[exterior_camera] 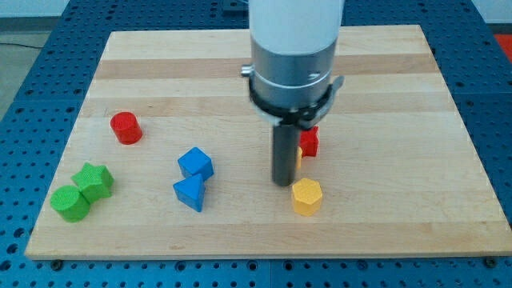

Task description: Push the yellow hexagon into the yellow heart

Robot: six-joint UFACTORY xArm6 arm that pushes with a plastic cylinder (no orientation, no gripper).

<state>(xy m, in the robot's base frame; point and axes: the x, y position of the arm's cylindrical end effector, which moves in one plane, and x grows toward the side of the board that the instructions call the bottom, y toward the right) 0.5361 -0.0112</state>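
The yellow hexagon (pixel 306 196) lies near the view's bottom, right of centre. My tip (pixel 282 182) stands just left of and above it, very close to its upper left side. A sliver of another yellow block (pixel 298 155), which may be the yellow heart, shows right behind the rod and is mostly hidden by it. A red block (pixel 310 142) sits beside that sliver, partly hidden by the arm's body.
A blue cube (pixel 195 163) and a blue triangular block (pixel 190 194) sit left of the rod. A red cylinder (pixel 126 127) lies further left. Two green blocks (pixel 94 181) (pixel 70 202) touch at the board's bottom left. The wooden board (pixel 384 88) sits on a blue perforated table.
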